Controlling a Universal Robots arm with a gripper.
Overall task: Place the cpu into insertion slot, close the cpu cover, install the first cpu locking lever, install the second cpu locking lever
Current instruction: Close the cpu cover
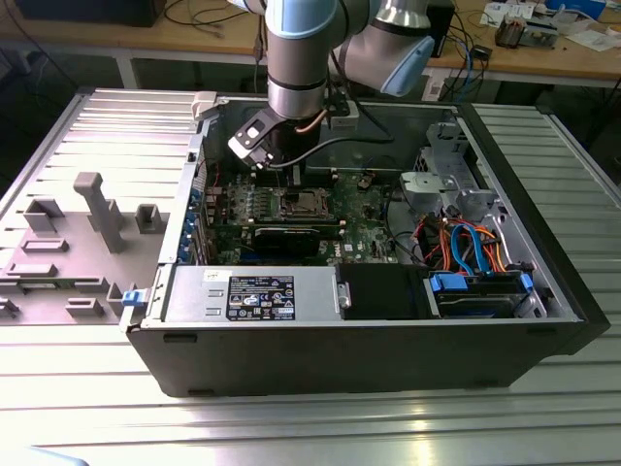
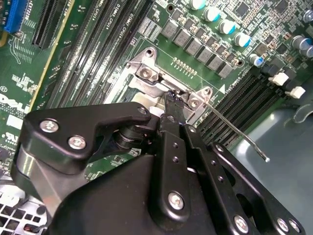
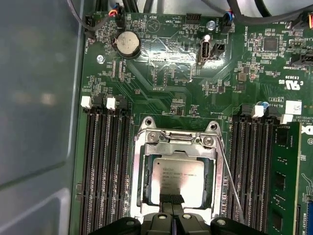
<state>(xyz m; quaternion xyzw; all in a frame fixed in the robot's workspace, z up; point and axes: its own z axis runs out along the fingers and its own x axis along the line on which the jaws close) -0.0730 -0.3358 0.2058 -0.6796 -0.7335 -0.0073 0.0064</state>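
Ribbed metal table point(image 1: 291, 427) under an open case point(image 1: 543, 320), with a cluttered bench point(image 1: 543, 63) behind. In the first wrist view, fingers point(image 3: 165, 199) of the gripper point(image 3: 171, 199) pressed together, gripping nothing visible, tips down at the edge of the cpu point(image 3: 178, 171). Cpu already seated flat in the slot point(image 3: 148, 188), mid-board, just under the arm point(image 1: 301, 49) in the upper centre of the exterior view. Cover point(image 3: 178, 151) seemingly folded down around it, with the chip's top visible through the window; judged closed, though not certain. One lever point(image 3: 230, 181) along the socket's side, in the second wrist view sticking out free over the memory slots point(image 2: 244, 95) toward the case wall, so apparently not yet latched. Cannot tell about the other lever. Placing done, closing probably done, both lockings seemingly left. Round about: coin battery point(image 3: 128, 44) beyond the socket, power supply point(image 1: 252, 296) low toward the exterior view's left, tangled orange and blue cables point(image 1: 466, 243) toward the exterior view's right, grey fixture point(image 1: 97, 209) on the table at the exterior view's left. Nothing lying across the socket; memory banks tight on both sides, free lever close beside the fingers.
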